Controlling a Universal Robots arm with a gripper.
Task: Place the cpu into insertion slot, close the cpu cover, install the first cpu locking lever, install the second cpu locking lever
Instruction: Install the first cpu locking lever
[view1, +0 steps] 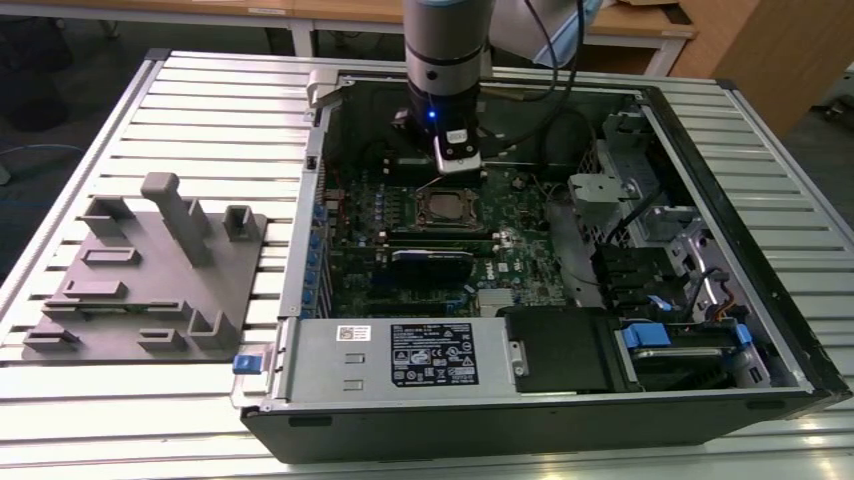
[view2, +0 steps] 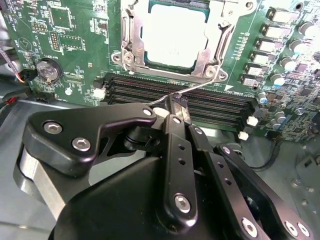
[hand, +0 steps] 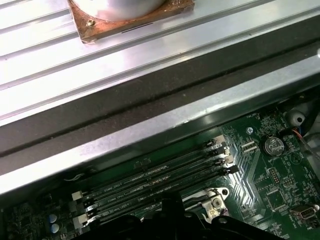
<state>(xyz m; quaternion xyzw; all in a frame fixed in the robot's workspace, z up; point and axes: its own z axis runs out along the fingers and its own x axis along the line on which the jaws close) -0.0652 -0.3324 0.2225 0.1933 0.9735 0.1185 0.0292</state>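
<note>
Black gripper (view2: 178, 106) linkage sits closest in the second wrist view, its fingertips pressed together on the thin wire locking lever (view2: 200, 85), just beside the insertion slot (view1: 422, 208). The cpu (view2: 172, 35) lies in that slot, with the cpu cover (view2: 131, 35) down over its edges. Memory slots (view2: 215, 107) run alongside the slot, beneath the fingertips, on the green motherboard (view2: 65, 50) inside the open computer case (view1: 561, 410).

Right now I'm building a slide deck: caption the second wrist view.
Gripper pinches locking lever, cpu cover down over seated cpu.
</note>
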